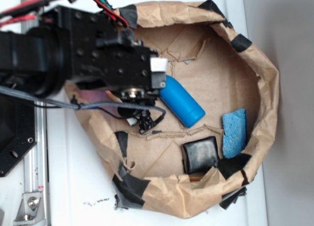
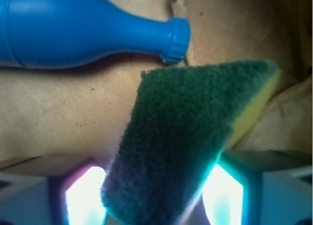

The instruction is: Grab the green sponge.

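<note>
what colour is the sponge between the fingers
Dark green scouring face with a yellow foam edge on the sponge, clearest in the wrist view.

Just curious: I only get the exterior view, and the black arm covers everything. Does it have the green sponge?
Observer: It looks so. In the wrist view the green sponge sits tilted between the fingers of the gripper, apparently pinched.
Operator: Which side faces that camera?
Observer: The dark-green scouring face. The yellow foam shows only along its right edge.
Operator: And the bottle's top, hidden from me?
Observer: The blue bottle lies on its side, and its ribbed neck ends just beyond the sponge's upper corner.
</note>
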Robot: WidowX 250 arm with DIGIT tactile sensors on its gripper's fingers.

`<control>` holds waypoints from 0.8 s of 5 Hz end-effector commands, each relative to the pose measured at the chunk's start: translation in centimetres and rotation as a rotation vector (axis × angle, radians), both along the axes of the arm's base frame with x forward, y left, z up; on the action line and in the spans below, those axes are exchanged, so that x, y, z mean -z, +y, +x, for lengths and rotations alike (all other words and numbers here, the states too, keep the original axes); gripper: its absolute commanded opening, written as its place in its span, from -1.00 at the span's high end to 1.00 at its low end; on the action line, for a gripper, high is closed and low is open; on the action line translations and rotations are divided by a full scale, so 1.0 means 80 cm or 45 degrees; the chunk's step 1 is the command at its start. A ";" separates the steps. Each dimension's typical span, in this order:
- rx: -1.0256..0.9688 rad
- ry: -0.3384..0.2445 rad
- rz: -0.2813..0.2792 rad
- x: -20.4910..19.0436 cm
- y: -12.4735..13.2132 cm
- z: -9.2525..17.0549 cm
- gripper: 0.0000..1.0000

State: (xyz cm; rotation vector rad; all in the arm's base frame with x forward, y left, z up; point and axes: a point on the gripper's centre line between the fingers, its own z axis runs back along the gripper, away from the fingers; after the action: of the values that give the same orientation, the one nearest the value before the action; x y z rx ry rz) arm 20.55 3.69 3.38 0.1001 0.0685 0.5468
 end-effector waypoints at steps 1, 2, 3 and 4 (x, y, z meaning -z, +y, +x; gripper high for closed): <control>0.124 -0.025 0.073 0.000 0.000 0.010 1.00; 0.171 -0.033 0.062 -0.006 -0.003 0.016 1.00; 0.197 -0.034 0.055 -0.020 -0.004 0.020 1.00; 0.356 -0.088 0.050 -0.069 -0.007 0.030 1.00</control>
State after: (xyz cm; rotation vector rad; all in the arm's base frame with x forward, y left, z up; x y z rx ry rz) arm 22.59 2.99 7.93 0.1411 0.0309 0.2821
